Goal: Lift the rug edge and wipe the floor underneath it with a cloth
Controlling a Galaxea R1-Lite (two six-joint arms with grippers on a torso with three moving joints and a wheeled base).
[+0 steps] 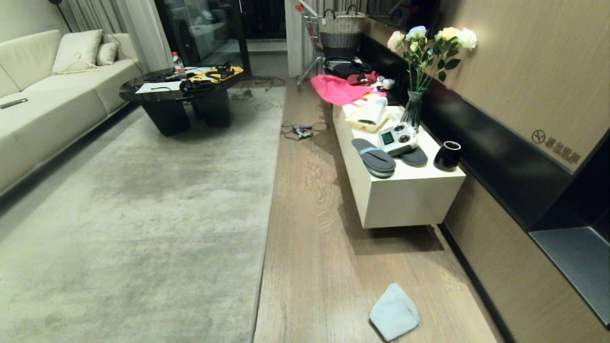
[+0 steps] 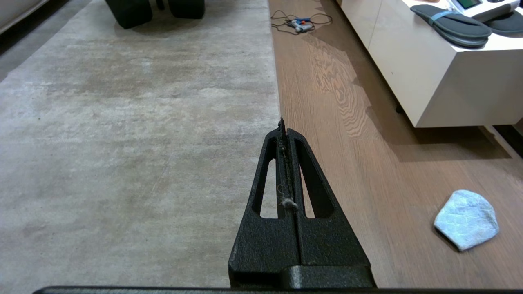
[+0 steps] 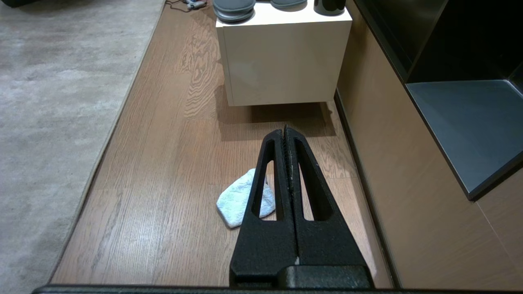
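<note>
Nothing is started: cloth (image 1: 394, 312) lies on floor (image 1: 310, 247), rug edge (image 1: 267, 214) flat. Left gripper (image 2: 282, 122) and right gripper (image 3: 284, 128) hang pressed together; next, open and grasp cloth.

The only sign in view stood on the tan wood-grain wall panel (image 1: 533, 81) to the right of the low cabinet: a small dark circular logo (image 1: 538, 136) with a forked mark inside it, followed by a short row of dark characters (image 1: 562, 151) running along the panel's lower edge, too small and slanted to be read. The white handheld controller (image 1: 398, 139) on the cream-white tabletop (image 1: 410, 195) had a small greenish screen, but nothing on it was legible.
</note>
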